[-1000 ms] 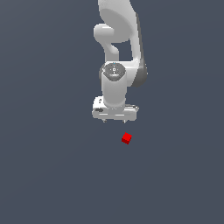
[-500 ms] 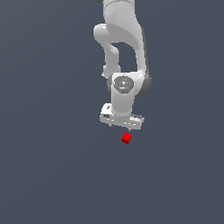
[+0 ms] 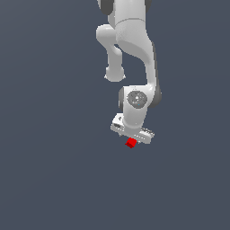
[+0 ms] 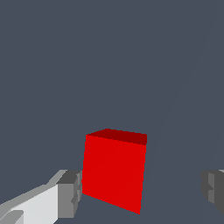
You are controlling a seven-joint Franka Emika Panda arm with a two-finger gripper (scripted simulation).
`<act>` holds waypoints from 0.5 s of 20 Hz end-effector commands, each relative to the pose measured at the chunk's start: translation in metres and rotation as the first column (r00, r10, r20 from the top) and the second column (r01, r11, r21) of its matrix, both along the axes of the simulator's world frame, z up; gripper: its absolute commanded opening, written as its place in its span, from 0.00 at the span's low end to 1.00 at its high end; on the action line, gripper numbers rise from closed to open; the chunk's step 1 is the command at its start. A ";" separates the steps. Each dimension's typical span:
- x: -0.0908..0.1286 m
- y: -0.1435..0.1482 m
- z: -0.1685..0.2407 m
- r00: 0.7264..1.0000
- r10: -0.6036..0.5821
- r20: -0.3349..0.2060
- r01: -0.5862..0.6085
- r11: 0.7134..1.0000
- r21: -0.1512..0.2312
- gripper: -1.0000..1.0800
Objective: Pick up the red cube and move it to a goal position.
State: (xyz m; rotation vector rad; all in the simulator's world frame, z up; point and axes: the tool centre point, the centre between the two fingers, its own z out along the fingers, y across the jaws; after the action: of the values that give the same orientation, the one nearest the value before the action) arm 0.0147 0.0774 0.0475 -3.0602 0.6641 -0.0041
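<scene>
Pincer is low over the worktop, tilted, with the red cube right at its underside in the exterior view. Nearly the whole cube shows there; the white pincer body covers little or none of it.

Wrist view: pincer is wide apart, not gripping. Cube sits between the two fingertips. One grey pad is just beside one cube face, nearly touching; can't tell if there is actual contact. The other pad is well apart from the opposite face, so the cube is off-centre in the gap. Cube looks slightly rotated relative to the pads, faces not parallel to them.

Cube rests on the dark grey worktop, upright, one side face visible as a darker red strip.

Arm comes in from the top edge of the exterior view, white links folded, wrist joint directly above the pincer. Pincer's long axis runs diagonally, lower end toward the exterior view's right.
</scene>
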 end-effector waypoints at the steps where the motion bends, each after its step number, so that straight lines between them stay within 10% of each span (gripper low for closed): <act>1: 0.002 -0.002 -0.015 0.999 -0.044 -0.008 0.044 0.999 -0.007 0.96; 10: 0.010 0.006 -0.029 0.995 -0.102 -0.004 0.102 0.995 -0.010 0.96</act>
State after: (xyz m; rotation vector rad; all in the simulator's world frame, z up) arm 0.0243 0.0845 0.0207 -3.0340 0.8086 -0.0020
